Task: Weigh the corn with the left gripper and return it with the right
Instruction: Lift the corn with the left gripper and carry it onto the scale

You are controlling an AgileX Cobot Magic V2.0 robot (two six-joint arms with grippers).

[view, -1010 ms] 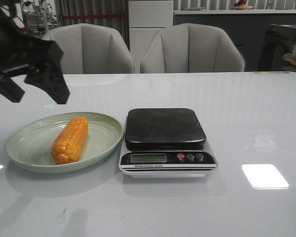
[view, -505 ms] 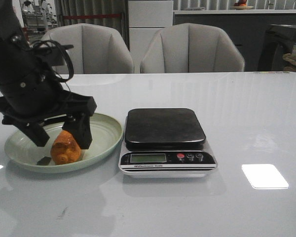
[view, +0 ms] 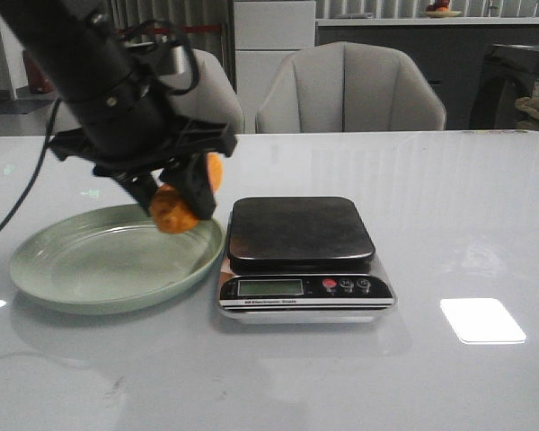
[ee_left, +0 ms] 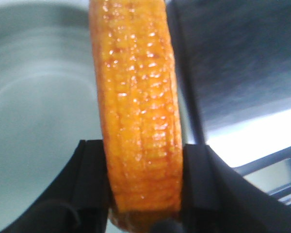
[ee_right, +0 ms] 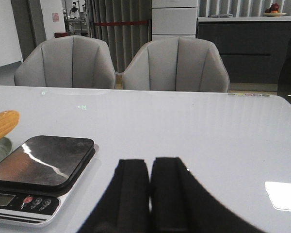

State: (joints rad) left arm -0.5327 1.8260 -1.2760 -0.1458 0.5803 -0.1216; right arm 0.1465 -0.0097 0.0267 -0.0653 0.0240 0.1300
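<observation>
Pale green plate (view: 90,265) is sitting at table left, nothing lying in it. Left gripper (view: 175,184) is clamping the corn (view: 181,205) between its 2 fingers (ee_left: 89,179), holding it in the air above the plate's right rim, just beside the scale (view: 301,256). Cob is tilting, 1 end pointing down toward the camera. Scale platform is sitting bare. Right gripper (ee_right: 149,189) is hovering well above table height, fingers pressed together, gripping nothing.
</observation>
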